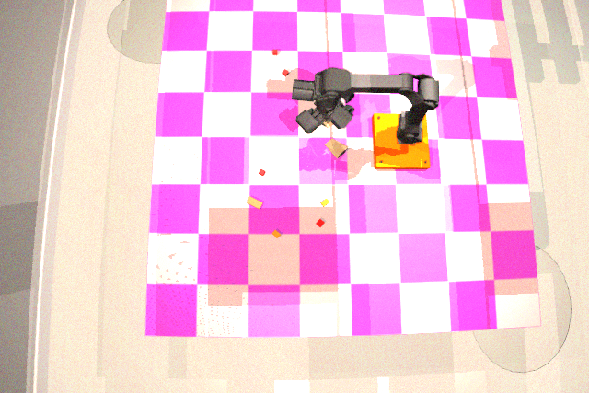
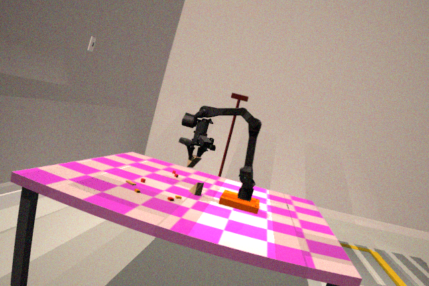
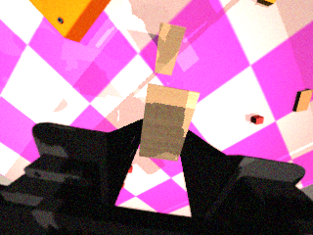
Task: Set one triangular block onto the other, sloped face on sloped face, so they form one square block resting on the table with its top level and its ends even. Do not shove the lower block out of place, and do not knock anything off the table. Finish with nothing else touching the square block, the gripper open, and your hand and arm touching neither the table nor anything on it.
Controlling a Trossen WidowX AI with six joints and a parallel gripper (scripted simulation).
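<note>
My gripper (image 1: 327, 123) (image 2: 194, 159) (image 3: 161, 126) is shut on one wooden triangular block, held above the table. The held block (image 2: 193, 162) (image 3: 163, 128) sits between the fingertips in the wrist view; in the top view it is mostly hidden under the hand. The other triangular block (image 1: 336, 147) (image 2: 197, 188) (image 3: 170, 49) rests on the table between the hand and the orange base, apart from the held one. In the wrist view it lies just beyond the held block, its long side turned slightly. Which face of the held block points down is hard to tell.
The orange base plate (image 1: 386, 156) (image 2: 238, 203) (image 3: 73, 20) stands right of the resting block. Small red cubes (image 1: 261, 172) (image 1: 319, 223) (image 1: 285, 73), a flat tan piece (image 1: 254, 202), a yellow piece (image 1: 325, 202) and an orange piece (image 1: 276, 233) lie on the checkered table.
</note>
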